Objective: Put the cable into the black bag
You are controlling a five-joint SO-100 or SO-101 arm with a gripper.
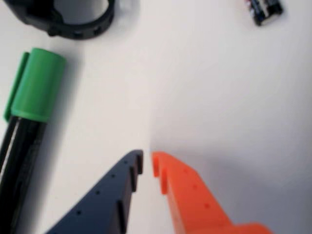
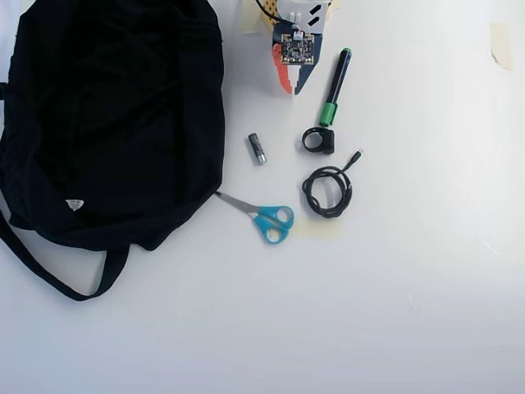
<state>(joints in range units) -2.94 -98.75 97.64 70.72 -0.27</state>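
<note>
The black cable point(image 2: 328, 190) lies coiled on the white table right of centre in the overhead view, with its plug end pointing up and right. It does not show in the wrist view. The black bag point(image 2: 107, 115) lies flat at the left, strap trailing toward the bottom. My gripper point(image 2: 290, 90) is at the top centre, well above the cable and to the right of the bag. In the wrist view the gripper point(image 1: 147, 158) has one dark blue and one orange finger, tips almost together with nothing between them, over bare table.
A marker with a green cap point(image 2: 335, 86) point(image 1: 29, 112) lies just right of the gripper. A black ring point(image 2: 318, 141) point(image 1: 73, 19), a small battery point(image 2: 257, 148) point(image 1: 263, 9) and blue-handled scissors point(image 2: 262, 217) lie between the gripper, cable and bag. Tape point(image 2: 499, 45) sits top right.
</note>
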